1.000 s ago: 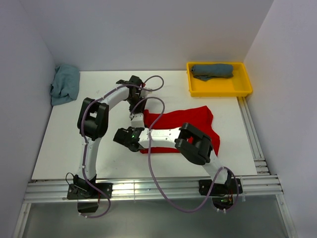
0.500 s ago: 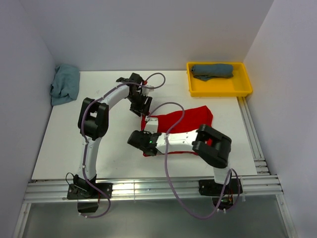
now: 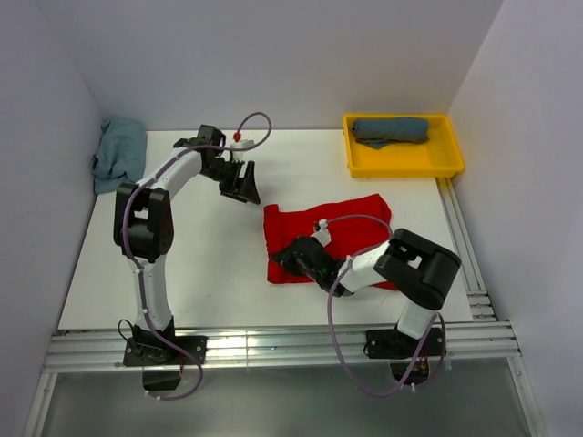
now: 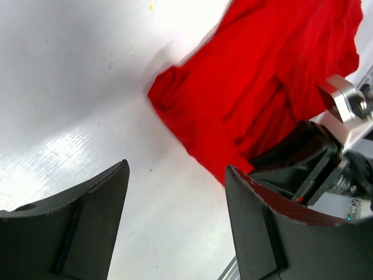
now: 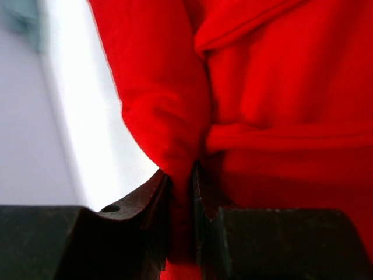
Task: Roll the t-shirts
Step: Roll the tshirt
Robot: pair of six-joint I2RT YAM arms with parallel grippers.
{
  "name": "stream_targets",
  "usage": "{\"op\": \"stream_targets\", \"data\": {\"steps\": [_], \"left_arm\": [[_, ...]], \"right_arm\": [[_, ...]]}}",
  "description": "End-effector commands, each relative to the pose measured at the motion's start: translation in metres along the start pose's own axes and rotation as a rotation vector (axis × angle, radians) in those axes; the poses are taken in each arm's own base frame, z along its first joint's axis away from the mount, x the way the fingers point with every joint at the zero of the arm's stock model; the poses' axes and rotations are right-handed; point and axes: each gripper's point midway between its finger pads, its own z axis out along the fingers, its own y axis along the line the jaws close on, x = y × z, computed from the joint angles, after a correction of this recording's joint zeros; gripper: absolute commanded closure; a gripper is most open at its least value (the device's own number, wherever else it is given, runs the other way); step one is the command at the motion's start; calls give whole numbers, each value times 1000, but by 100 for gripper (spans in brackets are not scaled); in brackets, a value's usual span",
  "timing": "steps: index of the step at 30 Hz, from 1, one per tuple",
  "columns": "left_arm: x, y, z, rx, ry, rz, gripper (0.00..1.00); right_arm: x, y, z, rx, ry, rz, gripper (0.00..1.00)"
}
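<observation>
**Pinch on red t-shirt (image 3: 355,214) at right gripper (image 3: 290,259); left gripper (image 3: 248,193) spread, nothing in it**

Seeing the red t-shirt on the white table (image 3: 182,264), around 4 o'clock from table centre. Lies rumpled and doubled over on itself, long side running 9 to 3 o'clock, not rolled.

At the right gripper: low on the shirt's 8 o'clock corner, reaching in from 3 o'clock. In the right wrist view, jaws almost together with a fold of red cloth squeezed between them. Bunches into a thick ridge straight ahead of the jaws. Flatter layers and a creased fold off at 2 o'clock of that view, bare table at 10 o'clock.

At the left gripper: fingers (image 4: 87,221) far apart, only bare table between them. Moving at 11 o'clock from the shirt, clear of the cloth. Not touching the table but hovering over it. From its wrist camera: shirt's corner ahead at 1 o'clock, black right gripper at 4 o'clock on the cloth's edge.

Elsewhere: slate blue-grey t-shirt (image 3: 392,130) bundled inside the yellow tray (image 3: 401,169) at the table's 1 o'clock corner. Pale teal t-shirt (image 3: 118,153) crumpled in a heap at the 10 o'clock corner. Both well apart from the red one and from either gripper.
</observation>
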Motion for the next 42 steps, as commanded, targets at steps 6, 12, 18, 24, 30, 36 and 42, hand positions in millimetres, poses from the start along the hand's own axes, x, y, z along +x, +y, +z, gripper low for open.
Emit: {"op": "stream_targets", "data": {"steps": [6, 12, 18, 24, 30, 36, 42], "left_arm": [[31, -6, 27, 191, -12, 11, 28], [39, 8, 52, 180, -20, -34, 27], [36, 22, 57, 91, -28, -81, 41], [39, 28, 48, -62, -4, -56, 83], [49, 38, 40, -251, 58, -24, 99], [50, 37, 37, -315, 85, -13, 100], [52, 35, 41, -344, 114, -14, 100]], "right_arm": [[11, 45, 7, -368, 125, 354, 89], [20, 47, 10, -429, 174, 422, 89], [28, 49, 15, -420, 192, 403, 89], [42, 39, 16, -334, 227, 318, 76], [39, 8, 21, -42, 155, 78, 49], [4, -1, 6, 252, -6, -193, 39], [-18, 18, -11, 454, -140, -422, 38]]}}
